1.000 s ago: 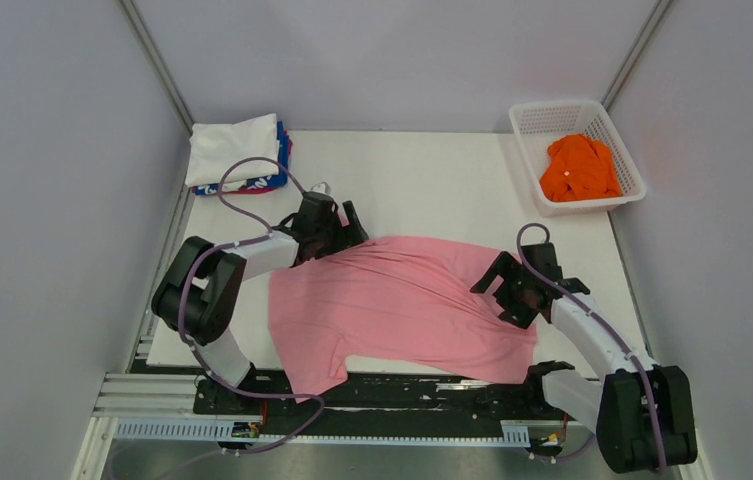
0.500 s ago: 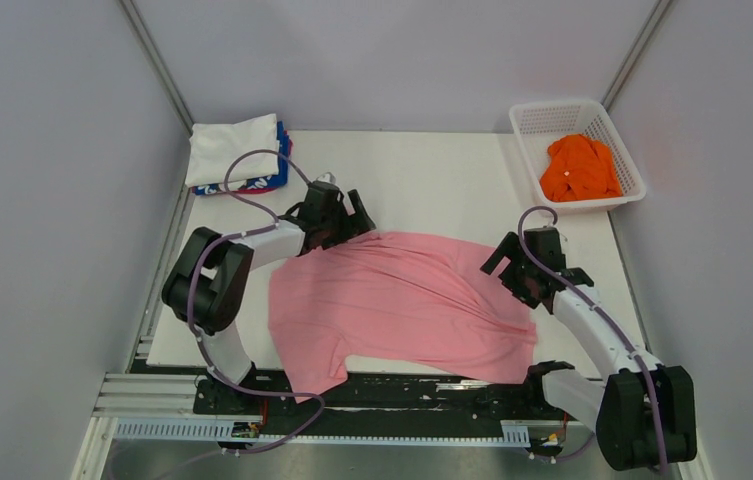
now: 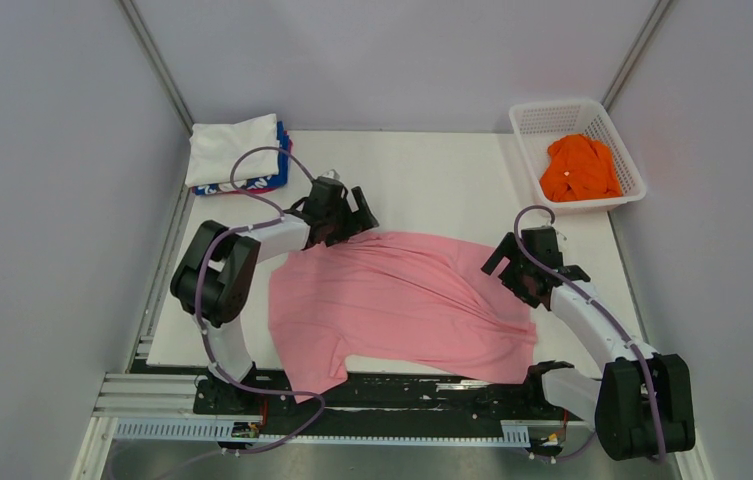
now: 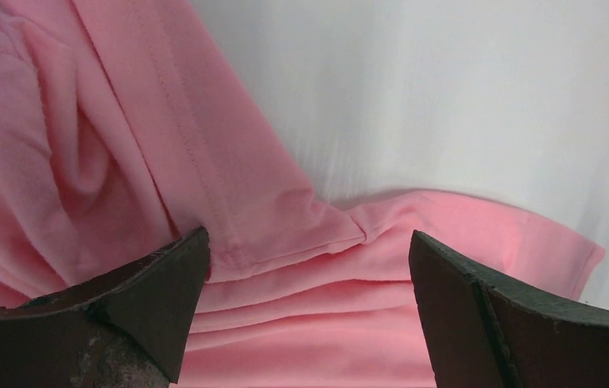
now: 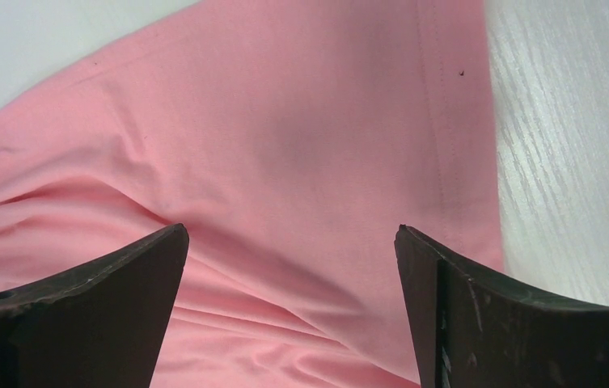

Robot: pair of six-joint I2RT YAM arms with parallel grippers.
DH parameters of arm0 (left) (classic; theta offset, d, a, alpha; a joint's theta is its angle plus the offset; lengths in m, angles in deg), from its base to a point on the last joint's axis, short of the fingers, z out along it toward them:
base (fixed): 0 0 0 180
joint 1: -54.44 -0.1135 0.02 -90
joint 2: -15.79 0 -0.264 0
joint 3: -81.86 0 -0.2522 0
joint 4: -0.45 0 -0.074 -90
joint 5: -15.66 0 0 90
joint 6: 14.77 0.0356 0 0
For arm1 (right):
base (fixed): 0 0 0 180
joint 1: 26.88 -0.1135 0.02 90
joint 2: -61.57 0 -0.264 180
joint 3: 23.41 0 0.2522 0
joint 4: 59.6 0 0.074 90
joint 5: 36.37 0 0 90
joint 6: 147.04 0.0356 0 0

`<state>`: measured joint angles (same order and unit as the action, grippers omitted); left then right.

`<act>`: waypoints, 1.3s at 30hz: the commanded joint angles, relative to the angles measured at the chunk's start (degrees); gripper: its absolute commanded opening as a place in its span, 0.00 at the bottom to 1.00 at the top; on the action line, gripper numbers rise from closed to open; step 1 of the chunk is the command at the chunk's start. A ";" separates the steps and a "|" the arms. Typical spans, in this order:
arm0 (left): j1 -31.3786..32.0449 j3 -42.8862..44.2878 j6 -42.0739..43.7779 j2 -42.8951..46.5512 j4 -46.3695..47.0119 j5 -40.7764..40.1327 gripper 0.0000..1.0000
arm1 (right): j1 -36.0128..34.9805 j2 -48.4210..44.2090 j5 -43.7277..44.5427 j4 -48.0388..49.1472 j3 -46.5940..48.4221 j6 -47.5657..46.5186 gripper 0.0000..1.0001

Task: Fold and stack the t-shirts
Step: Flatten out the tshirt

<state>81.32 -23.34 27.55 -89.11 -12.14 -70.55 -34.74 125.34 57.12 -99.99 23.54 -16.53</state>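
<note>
Pink t-shirt [image 3: 402,300] unmoved; left pincer [image 4: 307,236], right pincer [image 5: 291,230] open, edged farther back.

- There's the left tool [image 3: 350,222], low over the tabletop [image 3: 432,180], left of centre, jaws spread wide.
- And the right tool [image 3: 514,275], low towards the right edge, jaws wide apart too.

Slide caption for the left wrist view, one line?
Left gripper, jaws open, over a bunched edge of the pink shirt on the white table.
</note>
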 commanded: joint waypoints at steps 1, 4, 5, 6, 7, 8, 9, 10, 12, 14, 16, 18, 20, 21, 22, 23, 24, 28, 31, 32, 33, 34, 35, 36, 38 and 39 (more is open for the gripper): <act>0.11 0.02 0.91 4.68 -5.60 -3.33 1.00 | -0.27 -0.44 1.23 2.33 1.44 -1.13 1.00; 0.11 -1.06 1.97 5.91 -8.83 -6.11 0.99 | -0.26 -0.33 1.63 2.46 1.35 -1.15 1.00; 0.11 -1.16 2.02 5.89 -9.31 -5.87 0.98 | -0.28 -0.23 1.68 2.51 1.35 -1.14 1.00; 0.11 -1.35 1.95 5.78 -9.60 -5.26 0.97 | -0.25 -0.12 1.62 2.53 1.35 -1.14 1.00; 0.11 -1.53 1.80 5.44 -9.29 -5.05 0.96 | -0.30 0.06 1.61 2.56 1.35 -1.16 1.00; 0.11 -1.80 1.76 5.20 -8.30 -4.72 0.95 | -0.24 0.12 1.58 2.58 1.43 -1.14 1.00; 0.11 -1.71 1.64 4.50 -8.07 -4.65 0.92 | -0.24 0.31 1.55 2.60 1.44 -1.21 1.00; 0.11 -1.05 1.68 4.08 -8.26 -4.45 0.90 | -0.25 0.37 1.53 2.63 1.44 -1.30 1.00; 0.11 -0.23 1.64 2.87 -7.78 -4.18 0.86 | -0.27 0.52 1.57 2.57 1.44 -1.31 1.00; 0.07 0.10 1.21 1.63 -6.71 -2.69 0.82 | -0.24 0.48 1.70 2.64 1.36 -1.31 1.00; 0.10 0.31 0.86 1.02 -5.71 -2.07 0.77 | -0.27 0.56 1.78 2.71 1.30 -1.31 1.00; 0.11 0.39 0.49 0.77 -4.58 -1.53 0.74 | -0.23 0.66 1.77 2.72 1.26 -1.31 1.00; 0.11 0.48 -0.04 0.68 -3.45 -1.30 0.69 | -0.25 0.83 1.75 2.85 1.26 -1.31 1.00; 0.11 0.59 -0.26 0.67 -2.77 -1.30 0.68 | -0.23 0.90 1.72 2.94 1.26 -1.39 1.00; 0.11 0.63 -0.63 0.49 -2.41 -1.32 0.66 | -0.24 1.17 1.65 2.96 1.26 -1.40 1.00; 0.15 0.85 -0.77 0.36 -1.90 -1.39 0.66 | -0.25 1.23 1.60 2.94 1.26 -1.40 1.00; 0.12 1.19 -1.00 -0.01 -1.75 -1.45 0.65 | -0.28 1.34 1.53 2.96 1.34 -1.40 1.00; 0.08 2.58 -1.53 -1.64 -1.50 -1.25 0.62 | -0.23 1.20 1.50 3.01 1.19 -1.49 1.00; 0.09 3.24 -2.21 -2.39 0.72 -1.00 0.61 | -0.30 1.10 1.69 3.09 1.09 -1.62 1.00; 0.10 3.75 -2.27 -2.58 1.15 -1.16 0.61 | -0.24 1.19 1.65 3.19 1.11 -1.66 1.00; 0.11 4.01 -2.42 -2.98 1.26 -1.38 0.61 | -0.23 1.23 1.73 3.25 1.17 -1.71 1.00; 0.11 4.62 -2.51 -3.18 1.50 -1.72 0.61 | -0.27 1.28 1.78 3.25 1.17 -1.75 1.00; 0.07 4.93 -2.66 -3.66 1.66 -1.92 0.61 | -0.24 1.38 1.89 3.26 1.18 -1.83 1.00; 0.05 5.46 -2.74 -4.11 2.15 -2.25 0.61 | -0.20 1.43 2.00 3.30 1.18 -1.84 1.00; 0.10 6.52 -2.98 -5.00 2.73 -2.75 0.61 | -0.21 1.45 2.17 3.39 1.18 -1.92 1.00; 0.11 7.33 -3.05 -5.33 2.93 -2.83 0.61 | -0.23 1.52 2.28 3.41 1.18 -1.93 1.00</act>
<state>81.30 -19.65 25.82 -93.05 -12.86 -71.95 -34.74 126.83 57.89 -99.05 23.54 -17.62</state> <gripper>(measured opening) 0.614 0.998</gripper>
